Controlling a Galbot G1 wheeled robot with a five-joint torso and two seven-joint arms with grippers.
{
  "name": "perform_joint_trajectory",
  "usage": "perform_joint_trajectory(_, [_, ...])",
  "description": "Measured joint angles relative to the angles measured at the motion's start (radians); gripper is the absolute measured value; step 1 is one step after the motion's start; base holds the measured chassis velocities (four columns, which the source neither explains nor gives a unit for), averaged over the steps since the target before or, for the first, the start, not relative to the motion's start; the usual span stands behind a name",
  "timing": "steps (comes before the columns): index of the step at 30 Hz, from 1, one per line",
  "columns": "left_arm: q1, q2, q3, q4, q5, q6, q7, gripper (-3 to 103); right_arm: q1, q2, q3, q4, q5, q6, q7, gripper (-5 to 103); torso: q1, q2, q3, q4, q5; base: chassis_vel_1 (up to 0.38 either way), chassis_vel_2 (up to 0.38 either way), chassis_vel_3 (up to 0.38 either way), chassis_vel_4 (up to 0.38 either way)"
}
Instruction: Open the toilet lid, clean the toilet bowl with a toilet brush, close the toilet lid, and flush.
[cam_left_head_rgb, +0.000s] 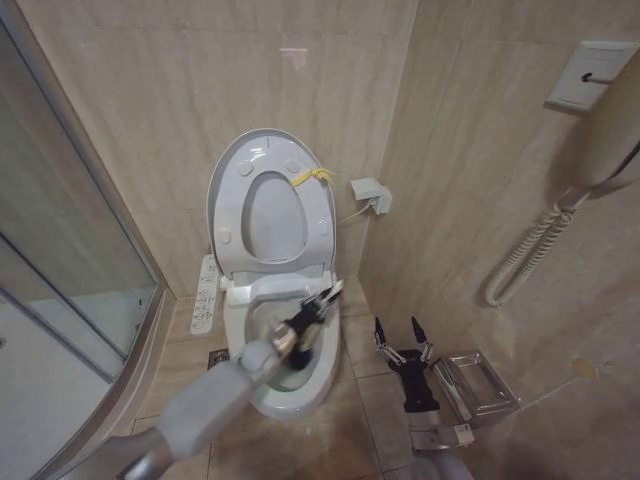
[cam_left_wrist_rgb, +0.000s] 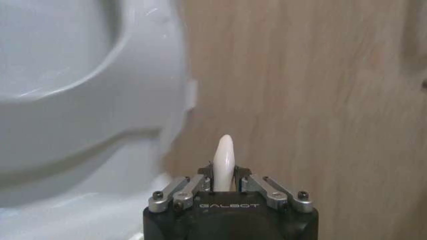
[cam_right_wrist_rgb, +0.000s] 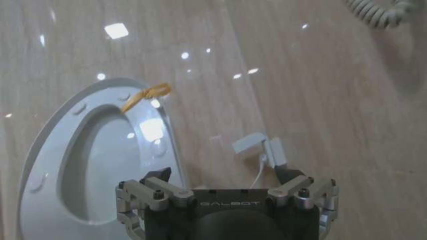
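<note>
The toilet lid (cam_left_head_rgb: 272, 218) stands raised against the wall with the seat ring (cam_left_head_rgb: 230, 200) folded up in front of it. Its yellow tag (cam_left_head_rgb: 313, 177) sits at the top edge and appears again as a tag (cam_right_wrist_rgb: 148, 94) in the right wrist view. Below is the open white toilet bowl (cam_left_head_rgb: 262, 300). My left gripper (cam_left_head_rgb: 310, 318) hangs over the bowl's right side, shut on the toilet brush handle (cam_left_head_rgb: 331, 293), whose whitish end (cam_left_wrist_rgb: 225, 157) pokes out between the fingers. The bristle head is hidden. My right gripper (cam_left_head_rgb: 402, 338) is open and holds nothing, low over the floor right of the toilet.
A white button panel (cam_left_head_rgb: 205, 293) runs along the bowl's left side. A glass shower screen (cam_left_head_rgb: 60, 280) closes off the left. A small white box (cam_left_head_rgb: 370, 192) and a coiled-cord handset (cam_left_head_rgb: 540, 240) are on the wall to the right. A metal tray (cam_left_head_rgb: 478, 385) lies beside my right gripper.
</note>
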Motion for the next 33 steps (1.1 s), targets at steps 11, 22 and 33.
perform_joint_trajectory(11, [-0.093, -0.062, 0.017, 0.147, -0.046, -0.079, 0.04, 20, -0.015, 0.032, 0.007, 0.004, -0.02, 0.004, -0.013, 100, 0.0, 0.0, 0.0, -0.0017, -0.0006, 0.004, 0.006, 0.005, 0.003])
perform_joint_trajectory(22, [-0.095, -0.102, 0.034, 0.163, -0.052, -0.121, 0.075, 20, -0.021, 0.049, 0.004, 0.01, -0.039, 0.013, -0.023, 100, 0.0, 0.0, 0.0, -0.0028, -0.0003, 0.0, 0.0, 0.0, 0.0])
perform_joint_trajectory(33, [-0.072, -0.112, 0.009, 0.182, -0.031, -0.141, 0.059, 20, -0.034, 0.049, 0.007, 0.021, -0.042, 0.023, -0.029, 100, 0.0, 0.0, 0.0, -0.0027, -0.0003, 0.0, 0.0, 0.0, 0.0])
